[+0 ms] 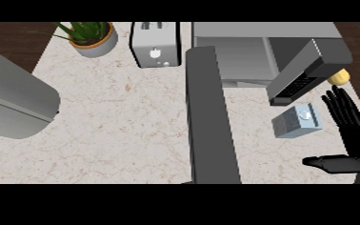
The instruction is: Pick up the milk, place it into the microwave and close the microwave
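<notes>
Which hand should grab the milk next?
Right. The right hand is open right beside the milk, which lies on the counter in front of the open microwave. The left forearm is out of view.

Pale speckled marble counter [119, 124] spanning the view; dark wood surface [17, 40] at 10 o'clock; potted plant [91, 37] at 11 o'clock; steel toaster [155, 44] at 12 o'clock.

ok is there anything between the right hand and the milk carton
Nothing visible does. The right hand is open just right of the milk carton, with only bare counter between them. The microwave sits behind the carton with its door swung open.
</notes>
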You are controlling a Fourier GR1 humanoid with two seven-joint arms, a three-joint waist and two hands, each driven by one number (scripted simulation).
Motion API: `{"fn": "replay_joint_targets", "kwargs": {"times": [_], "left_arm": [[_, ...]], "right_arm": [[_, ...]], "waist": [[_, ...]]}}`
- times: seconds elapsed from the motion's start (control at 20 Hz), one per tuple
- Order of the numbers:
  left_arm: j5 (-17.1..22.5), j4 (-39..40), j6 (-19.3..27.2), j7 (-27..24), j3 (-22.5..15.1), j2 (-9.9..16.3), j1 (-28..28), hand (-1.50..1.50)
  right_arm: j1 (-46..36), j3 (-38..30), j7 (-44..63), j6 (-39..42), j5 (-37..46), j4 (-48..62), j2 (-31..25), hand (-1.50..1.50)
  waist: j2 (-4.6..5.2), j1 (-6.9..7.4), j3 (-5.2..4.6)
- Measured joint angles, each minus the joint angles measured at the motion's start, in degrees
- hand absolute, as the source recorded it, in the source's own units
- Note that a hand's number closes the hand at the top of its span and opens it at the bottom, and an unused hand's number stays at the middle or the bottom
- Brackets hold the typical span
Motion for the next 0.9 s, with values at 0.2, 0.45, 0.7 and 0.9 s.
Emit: {"fn": "replay_joint_targets", "kwargs": {"times": [0.2,0.45,0.7,0.9], "left_arm": [[2.5,-0.4,-1.4,1.1,2.5,0.3,0.3,-1.50],[1.1,1.0,-3.8,-0.8,2.8,-1.8,1.3,-1.50],[0.0,0.7,-3.4,-0.1,2.4,-2.6,0.0,-1.50],[1.5,1.2,-4.8,-0.1,4.0,-2.3,0.2,-1.50]], "right_arm": [[-2.3,0.0,-7.3,0.0,2.8,9.7,-1.6,-1.50],[-5.8,0.3,-14.5,-0.5,5.4,20.8,-3.4,-1.50],[-9.4,1.2,-19.5,-3.6,7.8,30.1,-4.4,-1.50],[-13.4,1.8,-24.1,-7.0,10.0,39.3,-5.4,-1.50]], "waist": [[0.00,0.01,0.01],[0.01,0.06,0.02],[0.03,0.03,0.01],[0.10,0.28,0.04]]}}
